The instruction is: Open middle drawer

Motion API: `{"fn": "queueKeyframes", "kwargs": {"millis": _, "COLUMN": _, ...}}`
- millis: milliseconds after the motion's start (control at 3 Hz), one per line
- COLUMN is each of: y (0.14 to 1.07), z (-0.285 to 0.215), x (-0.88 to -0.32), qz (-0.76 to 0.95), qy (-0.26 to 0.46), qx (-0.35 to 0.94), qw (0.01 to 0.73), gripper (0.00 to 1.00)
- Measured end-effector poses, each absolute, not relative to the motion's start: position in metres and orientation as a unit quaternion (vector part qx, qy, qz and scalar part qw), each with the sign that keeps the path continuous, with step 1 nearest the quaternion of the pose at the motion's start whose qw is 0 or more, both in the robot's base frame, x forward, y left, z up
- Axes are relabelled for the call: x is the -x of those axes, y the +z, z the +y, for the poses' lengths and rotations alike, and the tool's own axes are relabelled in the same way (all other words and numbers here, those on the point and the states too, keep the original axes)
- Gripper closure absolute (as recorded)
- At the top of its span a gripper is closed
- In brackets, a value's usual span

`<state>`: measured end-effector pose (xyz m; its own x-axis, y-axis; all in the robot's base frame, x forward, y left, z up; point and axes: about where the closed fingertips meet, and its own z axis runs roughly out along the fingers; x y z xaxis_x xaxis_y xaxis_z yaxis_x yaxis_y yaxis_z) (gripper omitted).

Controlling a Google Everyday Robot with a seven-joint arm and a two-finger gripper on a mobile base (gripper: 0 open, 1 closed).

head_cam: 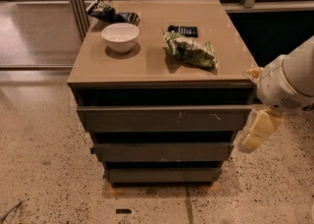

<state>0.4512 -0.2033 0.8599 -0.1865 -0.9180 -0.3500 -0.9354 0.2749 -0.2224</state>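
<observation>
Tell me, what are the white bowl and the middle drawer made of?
The bowl looks like glazed ceramic: smooth, white, slightly shiny, though plastic is possible. The middle drawer seems matte grey-brown laminated board or painted wood: flat, dull, no grain showing. The pincer hangs right of the cabinet, looking like cream plastic.

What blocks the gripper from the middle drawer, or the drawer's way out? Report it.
Nothing visible does. The gripper hangs beside the cabinet's right front corner, slightly above the middle drawer, with only open air between them. No object stands in front of the drawer.
</observation>
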Motion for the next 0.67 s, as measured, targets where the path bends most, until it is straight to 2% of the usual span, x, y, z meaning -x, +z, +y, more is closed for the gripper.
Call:
{"fn": "queueKeyframes", "kwargs": {"millis": 333, "y": 0.801, "z": -0.193, "x": -0.457, "qz": 0.771, "qy": 0.072, "qx": 0.599, "qw": 0.206, "gripper": 0.0}}
{"fn": "queueKeyframes", "kwargs": {"millis": 667, "y": 0.732, "z": -0.185, "x": -0.449, "qz": 0.776, "qy": 0.134, "qx": 0.593, "qw": 0.166, "gripper": 0.0}}
